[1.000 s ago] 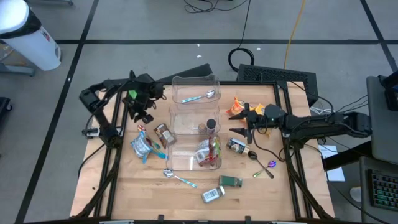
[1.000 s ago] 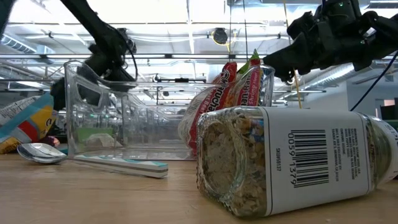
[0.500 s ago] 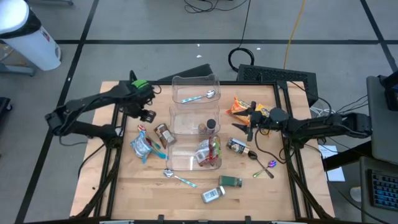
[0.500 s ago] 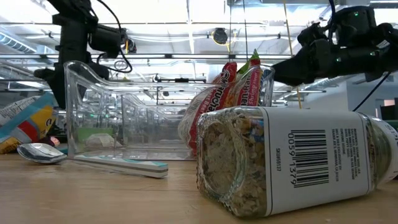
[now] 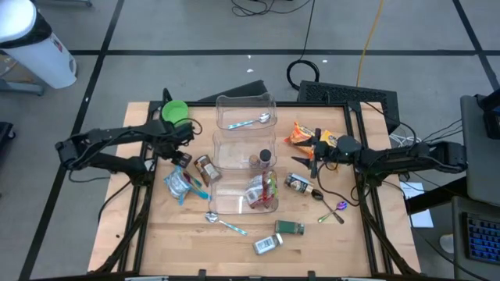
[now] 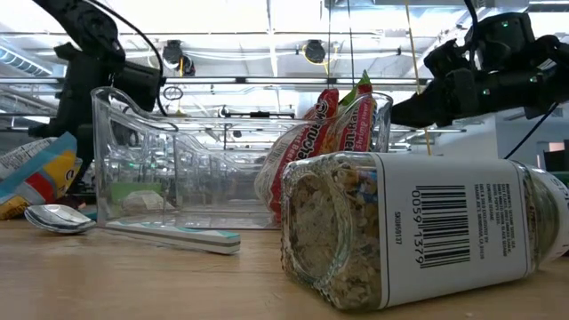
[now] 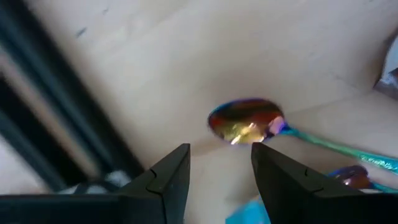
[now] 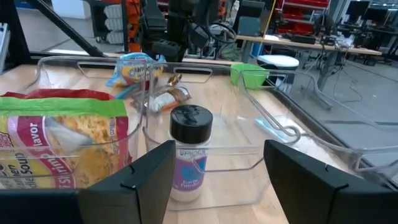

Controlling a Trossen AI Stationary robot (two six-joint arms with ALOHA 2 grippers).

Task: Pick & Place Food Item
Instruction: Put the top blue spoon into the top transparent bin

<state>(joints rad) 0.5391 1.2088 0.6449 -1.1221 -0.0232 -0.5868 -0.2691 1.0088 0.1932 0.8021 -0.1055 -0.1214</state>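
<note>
Left hand (image 7: 214, 171) parted, empty, over iridescent spoon (image 7: 245, 121) on worktop (image 5: 141, 234). Snack pouch (image 5: 179, 184) just nearer: you risk grabbing cutlery. Right hand (image 5: 311, 161) open, empty, waiting right of clear bin (image 5: 244, 101).

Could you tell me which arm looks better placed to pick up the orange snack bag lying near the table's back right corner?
The right one, probably: its open claw hovers just beside the orange snack bag, while the left claw is across the clear bin.
</note>
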